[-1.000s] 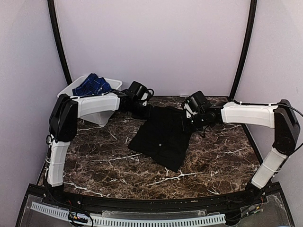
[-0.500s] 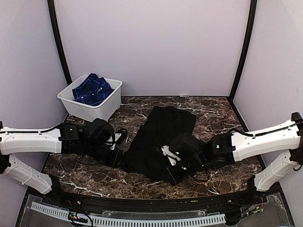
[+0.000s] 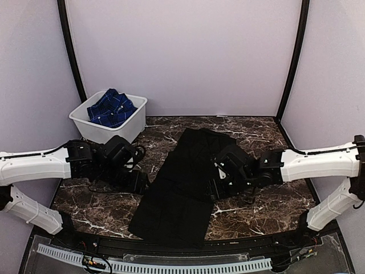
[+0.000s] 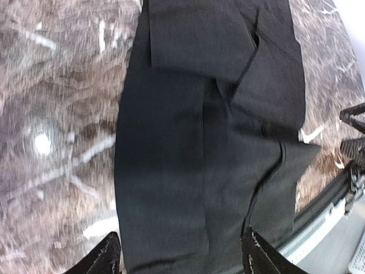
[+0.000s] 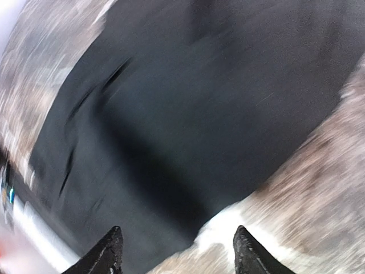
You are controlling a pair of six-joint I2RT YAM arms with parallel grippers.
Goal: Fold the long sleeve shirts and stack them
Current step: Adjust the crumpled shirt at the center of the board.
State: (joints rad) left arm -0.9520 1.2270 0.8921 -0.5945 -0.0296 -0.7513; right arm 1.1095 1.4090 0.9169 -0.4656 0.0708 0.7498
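Compared w/ the pic 0.5 s before, the blue checked shirt stayed bunched in the white tub at the far left corner. The left gripper had moved a bit toward the far side and sat at the left edge of the black shirt. The shirt itself lay longer and flatter, and its near hem came close to the black front rail. The right gripper had gone from the near corner up to the shirt's right edge. In both wrist views, somewhat blurred, I saw the fingertips wide apart over the cloth, w/ nothing held between them. Bare marble table remained to the right of the shirt, and a smaller part near the left arm.
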